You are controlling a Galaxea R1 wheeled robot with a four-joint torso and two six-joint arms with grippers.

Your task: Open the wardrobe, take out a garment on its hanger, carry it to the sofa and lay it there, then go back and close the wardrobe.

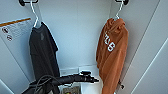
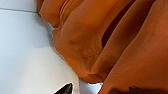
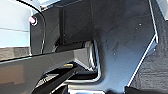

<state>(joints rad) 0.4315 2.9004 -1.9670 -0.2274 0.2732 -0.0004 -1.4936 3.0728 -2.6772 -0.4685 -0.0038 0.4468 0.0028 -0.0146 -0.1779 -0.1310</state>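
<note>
Wardrobe [image 1: 75,35] is open in the head view. Garment [image 1: 112,55] hangs on its hanger [image 1: 119,10] at the right, a dark shirt [image 1: 43,55] at the left. Left tool [image 1: 96,80] reaches toward the garment's lower edge, wide open. Left wrist view: orange folds of the garment [image 2: 105,45] close up against the white panel [image 2: 25,55]. Right wrist view: just robot parts, right tool's state unclear.

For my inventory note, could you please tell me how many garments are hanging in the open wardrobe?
2. A dark T-shirt hangs on the picture's left side and the orange hooded top on its right side, each on a white hanger. No other garment shows between them.
</note>
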